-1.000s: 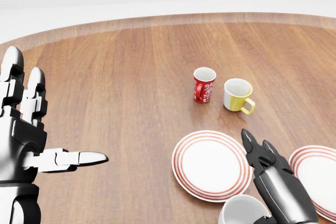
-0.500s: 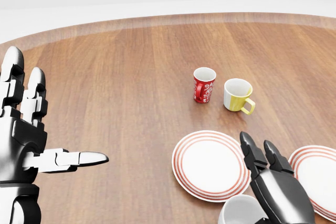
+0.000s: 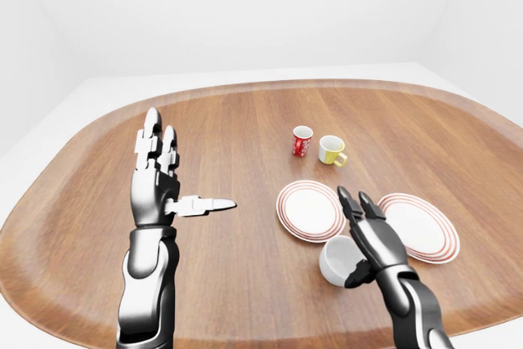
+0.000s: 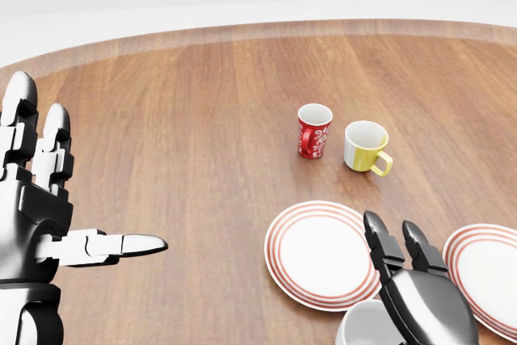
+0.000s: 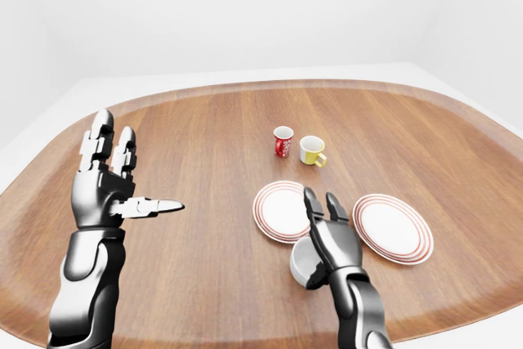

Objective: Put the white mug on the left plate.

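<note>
At the left of the left-eye view I am seeing the left hand (image 3: 155, 181) standing raised over the wooden table (image 3: 229, 267), palm upright, its two long fingers (image 3: 158, 140) pointing up and the thumb sticking out sideways toward the view's right; it is fully spread and holding nothing. Moving right, the red patterned mug (image 3: 302, 141) is sitting upright near the table's middle, and the yellow and white mug (image 3: 331, 150) is standing just beside it on its right, handle turned toward the view's lower right; the two are close but apart. Below them the left plate (image 3: 310, 210), white with red rings, is lying flat and bare. Just beneath its lower right rim the white mug (image 3: 338, 260) is resting on the table, not on the plate, mouth showing. The right hand (image 3: 372, 234) is reaching in from the bottom and lying against the mug's right side, fingers stretched out straight toward the gap between the plates, thumb tucked low by the mug; I am reading it as open, not closed round the mug. At far right the right plate (image 3: 419, 227) is lying flat, well clear of the left one.
</note>
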Robot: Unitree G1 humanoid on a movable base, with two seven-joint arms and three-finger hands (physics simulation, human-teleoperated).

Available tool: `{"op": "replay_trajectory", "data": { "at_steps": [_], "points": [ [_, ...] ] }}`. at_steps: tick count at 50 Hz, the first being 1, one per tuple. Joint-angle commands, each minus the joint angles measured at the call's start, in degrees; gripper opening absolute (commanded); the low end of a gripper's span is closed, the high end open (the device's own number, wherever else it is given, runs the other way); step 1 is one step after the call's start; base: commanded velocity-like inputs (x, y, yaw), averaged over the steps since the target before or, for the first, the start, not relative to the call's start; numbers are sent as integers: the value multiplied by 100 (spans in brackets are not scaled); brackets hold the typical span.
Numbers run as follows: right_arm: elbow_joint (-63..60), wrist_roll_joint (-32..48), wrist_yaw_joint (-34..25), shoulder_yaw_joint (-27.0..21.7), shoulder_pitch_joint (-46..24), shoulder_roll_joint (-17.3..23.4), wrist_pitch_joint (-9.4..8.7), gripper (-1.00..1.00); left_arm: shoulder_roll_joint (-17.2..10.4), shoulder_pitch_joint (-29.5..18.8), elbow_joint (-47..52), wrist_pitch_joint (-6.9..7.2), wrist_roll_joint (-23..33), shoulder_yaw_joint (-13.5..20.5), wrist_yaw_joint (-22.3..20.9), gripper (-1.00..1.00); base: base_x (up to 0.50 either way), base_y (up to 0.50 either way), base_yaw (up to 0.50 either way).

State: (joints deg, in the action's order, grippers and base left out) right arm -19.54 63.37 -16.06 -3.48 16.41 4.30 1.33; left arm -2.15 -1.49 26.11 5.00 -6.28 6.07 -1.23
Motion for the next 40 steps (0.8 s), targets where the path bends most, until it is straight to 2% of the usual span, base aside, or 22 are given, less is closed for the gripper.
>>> {"op": "replay_trajectory", "data": {
  "at_steps": [1, 7, 40],
  "points": [
    [118, 224, 164, 25, -9, 31, 78, 100, 5, 9, -9, 0, 4, -9, -3, 100, 0, 0, 0],
    [134, 317, 224, 64, 33, 41, 131, 100, 4, 11, -15, 0, 1, -8, -2, 100, 0, 0, 0],
    [243, 602, 401, 266, 51, 52, 165, 100, 9, 23, -15, 0, -3, -13, -10, 100, 0, 0, 0]
  ]
}}
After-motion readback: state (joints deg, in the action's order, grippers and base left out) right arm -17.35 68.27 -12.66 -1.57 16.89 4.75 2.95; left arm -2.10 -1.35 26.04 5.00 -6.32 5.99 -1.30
